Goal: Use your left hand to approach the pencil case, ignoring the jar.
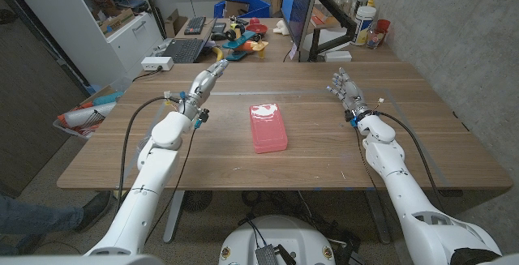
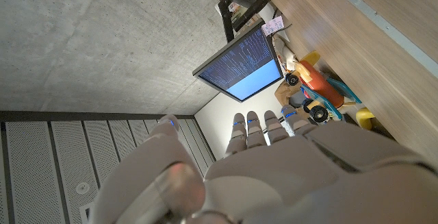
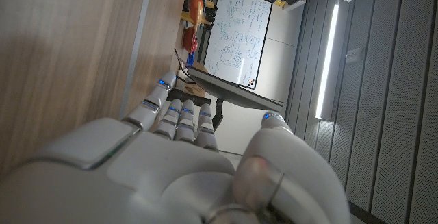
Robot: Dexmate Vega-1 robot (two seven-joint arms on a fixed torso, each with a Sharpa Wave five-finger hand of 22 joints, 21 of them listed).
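The pink pencil case [image 1: 268, 128] lies flat on the wooden table [image 1: 422, 151], midway between the two arms. The left hand [image 1: 208, 79] is extended beyond and left of the pencil case, well apart from it, fingers straight and released, holding nothing. The right hand [image 1: 347, 89] stands right of the pencil case, fingers apart, empty.

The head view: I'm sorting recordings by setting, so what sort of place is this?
Probably a robotics lab or workshop. A wooden table stands by a bare concrete wall; behind it are a monitor, a keyboard and shelves of supplies. A pink pencil case lies on the table.
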